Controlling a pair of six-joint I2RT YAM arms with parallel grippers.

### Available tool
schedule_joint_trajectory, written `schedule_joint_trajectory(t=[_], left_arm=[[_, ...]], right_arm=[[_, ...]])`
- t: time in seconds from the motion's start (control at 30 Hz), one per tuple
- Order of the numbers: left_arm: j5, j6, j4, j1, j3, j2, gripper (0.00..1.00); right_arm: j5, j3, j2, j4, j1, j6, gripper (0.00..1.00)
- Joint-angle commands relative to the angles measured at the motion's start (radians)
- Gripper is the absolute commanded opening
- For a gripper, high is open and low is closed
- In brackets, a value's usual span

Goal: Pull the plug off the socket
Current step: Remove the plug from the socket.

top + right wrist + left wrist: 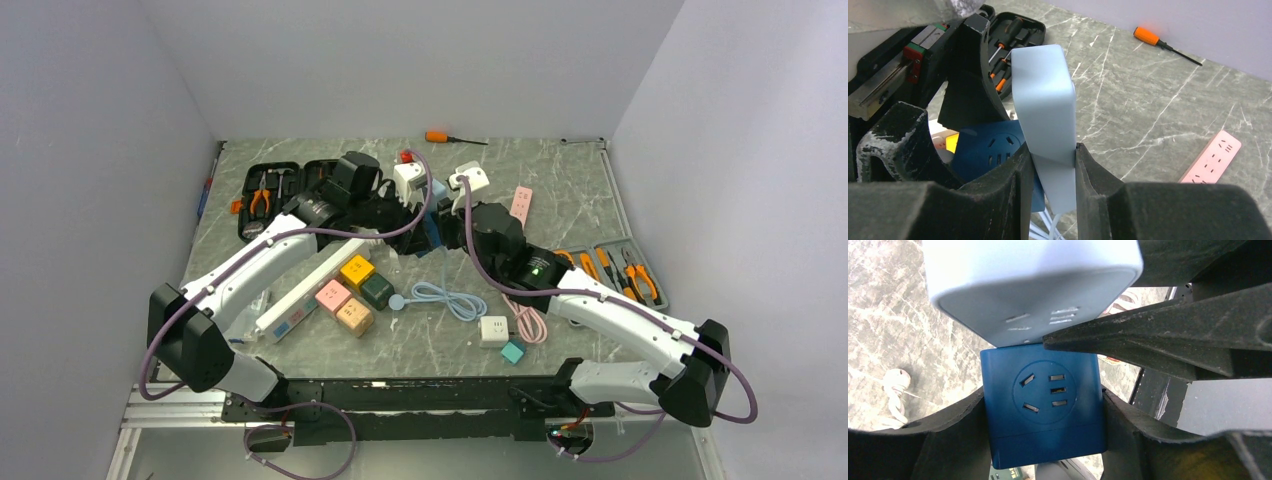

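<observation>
Peering through the left wrist, I am watching the left gripper (1043,432) clenching the dark blue socket cube (1043,405) by its two sides, with the outlet face pointing at the camera. The pale blue plug block (1033,285) is pressing against the cube's 12 o'clock edge, and one of the right arm's fingers (1148,335) is reaching in from 3 o'clock.

Through the right wrist, the right gripper (1053,167) is grasping the plug block, which is standing upright with the cube just beside it at 9 o'clock. A pink power strip (1210,160) is lying at 3 o'clock.

I cannot tell whether the prongs are seated.

From the top external view, both arms are meeting just toward 12 o'clock of the table's (560,200) middle, with an open tool case (275,195) sitting at 10 o'clock.
</observation>
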State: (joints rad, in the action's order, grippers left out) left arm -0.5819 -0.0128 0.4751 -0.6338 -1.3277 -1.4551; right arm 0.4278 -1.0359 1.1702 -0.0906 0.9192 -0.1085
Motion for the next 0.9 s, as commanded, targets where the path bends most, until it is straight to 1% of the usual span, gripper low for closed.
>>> schedule_joint_trajectory(t=[0.0, 0.07, 0.13, 0.23, 0.3, 0.37, 0.47, 0.6, 0.87], left_arm=[[-0.083, -0.009, -0.036, -0.007, -0.054, 0.005, 0.0], [-0.096, -0.008, -0.036, -0.005, -0.06, 0.007, 0.0], [-0.117, -0.006, -0.037, -0.002, -0.065, 0.008, 0.0], [-0.142, 0.001, -0.03, -0.002, -0.072, 0.013, 0.0], [-0.155, 0.001, -0.027, -0.002, -0.071, 0.017, 0.0], [-0.165, 0.017, -0.023, -0.002, -0.069, 0.02, 0.0], [-0.168, 0.041, -0.017, 0.0, -0.072, 0.026, 0.0], [-0.166, 0.048, -0.005, 0.003, -0.088, 0.032, 0.0], [-0.157, 0.042, -0.005, 0.029, -0.099, 0.04, 0.0]], right_arm=[[-0.019, -0.007, -0.051, 0.225, 0.005, -0.049, 0.11], [-0.025, 0.003, -0.048, 0.236, 0.006, -0.049, 0.25], [-0.03, 0.01, -0.042, 0.245, 0.005, -0.054, 0.35], [-0.028, 0.018, -0.032, 0.264, 0.005, -0.054, 0.45], [-0.035, 0.024, -0.023, 0.279, 0.005, -0.053, 0.49], [-0.045, 0.025, -0.017, 0.293, 0.004, -0.053, 0.52], [-0.05, 0.019, 0.0, 0.299, 0.004, -0.048, 0.53], [-0.049, 0.028, 0.014, 0.294, -0.001, -0.055, 0.52], [-0.029, 0.096, -0.006, 0.295, -0.003, -0.072, 0.52]])
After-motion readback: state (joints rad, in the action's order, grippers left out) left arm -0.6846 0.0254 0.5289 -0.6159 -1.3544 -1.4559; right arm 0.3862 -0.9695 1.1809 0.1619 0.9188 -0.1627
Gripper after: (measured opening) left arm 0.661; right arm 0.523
